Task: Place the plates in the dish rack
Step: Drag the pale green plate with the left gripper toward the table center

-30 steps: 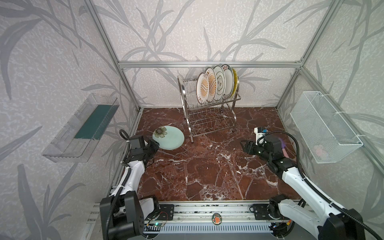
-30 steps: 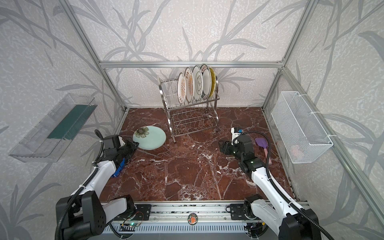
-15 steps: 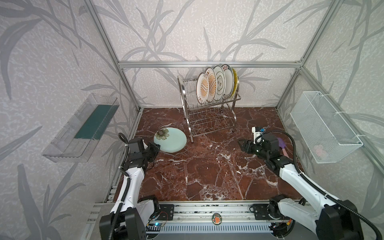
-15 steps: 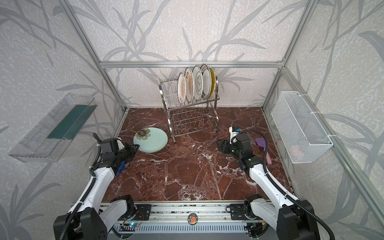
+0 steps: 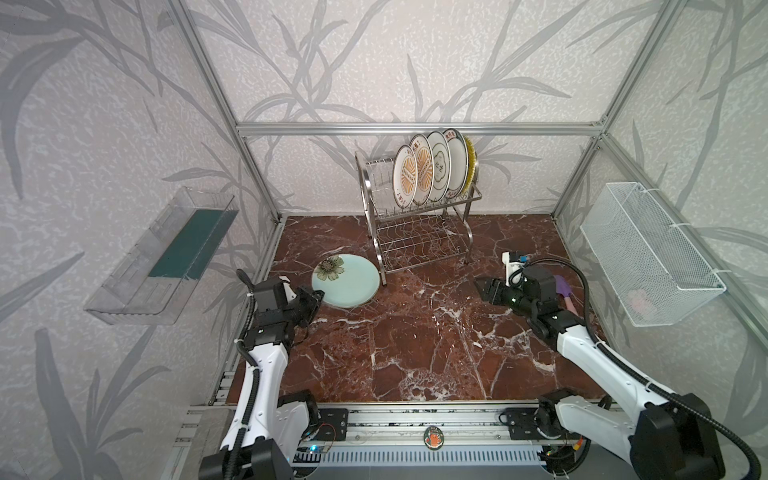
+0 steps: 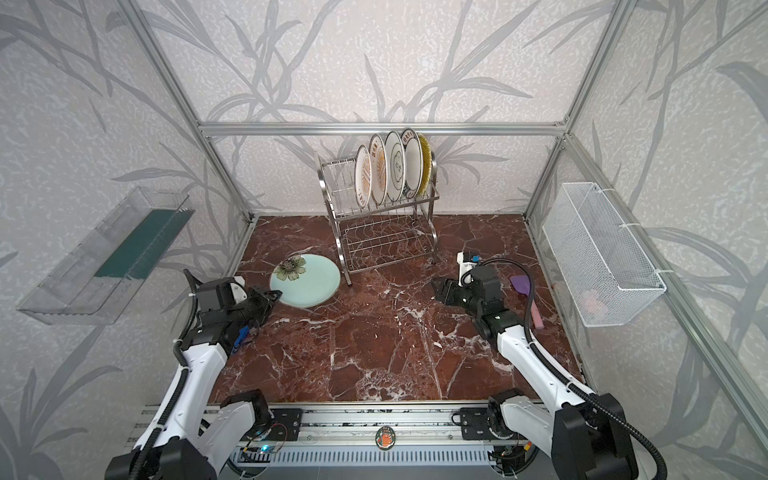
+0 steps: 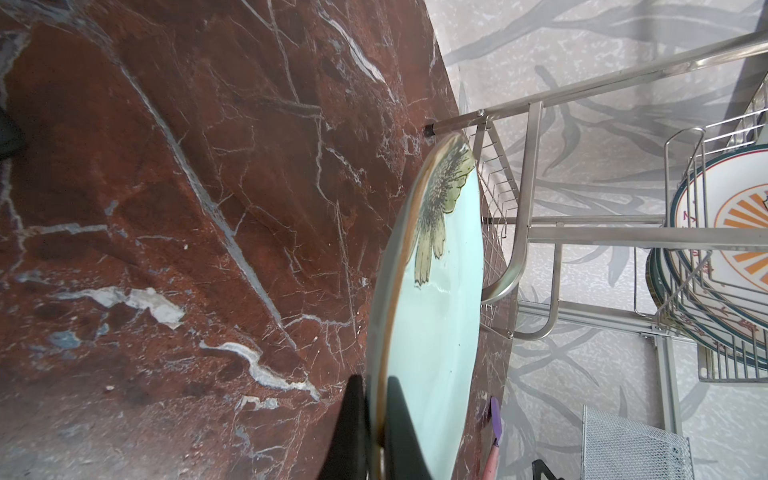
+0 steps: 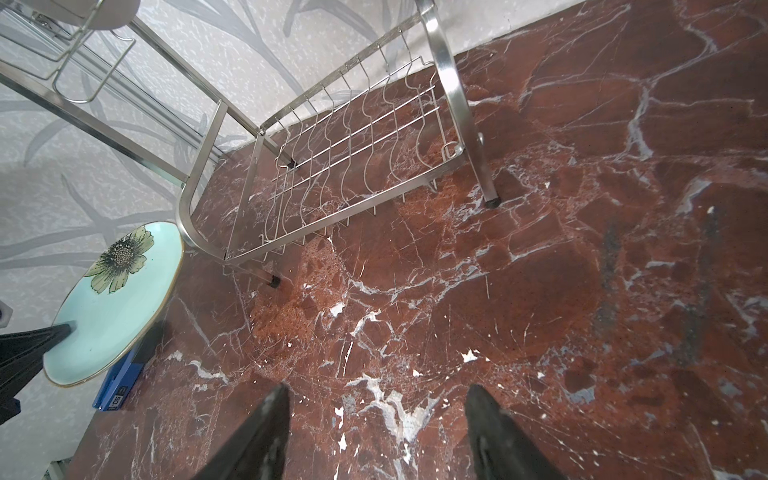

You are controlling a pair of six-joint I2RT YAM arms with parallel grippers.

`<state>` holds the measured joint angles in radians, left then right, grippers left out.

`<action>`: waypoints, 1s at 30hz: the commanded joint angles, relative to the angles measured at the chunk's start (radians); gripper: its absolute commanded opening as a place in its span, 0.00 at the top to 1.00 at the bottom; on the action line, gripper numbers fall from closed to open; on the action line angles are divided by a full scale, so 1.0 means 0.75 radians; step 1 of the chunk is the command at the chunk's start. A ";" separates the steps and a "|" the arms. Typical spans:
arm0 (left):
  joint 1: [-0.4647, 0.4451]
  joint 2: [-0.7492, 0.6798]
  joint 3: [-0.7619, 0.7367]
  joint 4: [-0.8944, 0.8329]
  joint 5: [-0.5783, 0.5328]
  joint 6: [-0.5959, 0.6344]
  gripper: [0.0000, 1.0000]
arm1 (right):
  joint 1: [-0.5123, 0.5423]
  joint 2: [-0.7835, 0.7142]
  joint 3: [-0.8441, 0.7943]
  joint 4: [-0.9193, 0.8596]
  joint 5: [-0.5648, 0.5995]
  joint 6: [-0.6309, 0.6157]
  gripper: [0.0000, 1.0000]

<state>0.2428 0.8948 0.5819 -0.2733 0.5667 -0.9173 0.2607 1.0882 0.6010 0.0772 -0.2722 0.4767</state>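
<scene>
At the bench's near left, the last plate is being picked up.
The black left hand (image 7: 376, 401) is clamping the near rim of the pale celadon round plate with a flower (image 5: 349, 282). The plate has been shifting slightly over the red marble bench (image 5: 415, 332), and its held side seems to be rising. The black right hand (image 8: 378, 388) is hanging empty, jaws apart, edging inward. Farther back, the shiny two-tier steel wire dish rack (image 5: 419, 239) is holding five upright plates (image 5: 428, 170) on top. Free prongs are waiting at its left end, so this is probably the final load.
</scene>
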 commanded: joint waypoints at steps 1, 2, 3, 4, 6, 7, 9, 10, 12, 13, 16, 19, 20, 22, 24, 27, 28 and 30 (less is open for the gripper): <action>-0.005 -0.053 0.077 0.076 0.108 -0.008 1.00 | -0.004 0.010 0.039 0.050 -0.024 0.015 0.33; -0.004 -0.058 0.079 0.076 0.113 -0.009 1.00 | -0.004 0.013 0.040 0.050 -0.025 0.015 0.33; -0.004 -0.061 0.079 0.076 0.120 -0.009 1.00 | -0.004 0.014 0.041 0.052 -0.026 0.015 0.33; -0.005 -0.064 0.081 0.078 0.125 -0.010 1.00 | -0.004 0.015 0.043 0.052 -0.026 0.015 0.33; -0.007 -0.069 0.085 0.081 0.140 -0.008 1.00 | -0.003 0.016 0.040 0.052 -0.030 0.017 0.34; -0.006 -0.068 0.087 0.085 0.149 -0.008 1.00 | -0.004 0.015 0.040 0.052 -0.028 0.017 0.33; -0.008 -0.072 0.091 0.092 0.169 -0.008 1.00 | -0.004 0.016 0.039 0.054 -0.028 0.017 0.33; -0.009 -0.074 0.093 0.095 0.176 -0.007 1.00 | -0.004 0.016 0.039 0.055 -0.031 0.019 0.33; -0.013 -0.079 0.101 0.102 0.195 -0.004 1.00 | -0.004 0.017 0.037 0.059 -0.032 0.022 0.33; -0.013 -0.078 0.105 0.102 0.204 0.001 1.00 | -0.004 0.016 0.036 0.061 -0.035 0.023 0.33; -0.019 -0.085 0.133 0.083 0.225 0.036 1.00 | -0.004 0.015 0.036 0.061 -0.037 0.027 0.33; -0.022 -0.083 0.152 0.075 0.245 0.049 1.00 | -0.004 0.010 0.037 0.061 -0.038 0.030 0.33; -0.026 -0.082 0.153 0.084 0.258 0.049 1.00 | -0.004 0.008 0.037 0.060 -0.040 0.031 0.34; -0.035 -0.077 0.154 0.108 0.286 0.047 1.00 | -0.004 0.008 0.036 0.064 -0.044 0.034 0.33; -0.052 -0.065 0.166 0.119 0.317 0.060 1.00 | -0.004 0.006 0.040 0.062 -0.053 0.041 0.33; -0.096 -0.049 0.194 0.092 0.334 0.105 1.00 | -0.002 -0.001 0.049 0.053 -0.074 0.048 0.33; -0.110 -0.045 0.202 0.087 0.336 0.119 1.00 | -0.002 -0.002 0.055 0.049 -0.083 0.050 0.33; -0.158 -0.040 0.210 0.091 0.317 0.136 1.00 | -0.001 -0.003 0.067 0.036 -0.102 0.052 0.33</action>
<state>0.1555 0.8791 0.6670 -0.2955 0.7315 -0.8433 0.2607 1.0958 0.6075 0.1001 -0.3161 0.5068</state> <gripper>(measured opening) 0.048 0.669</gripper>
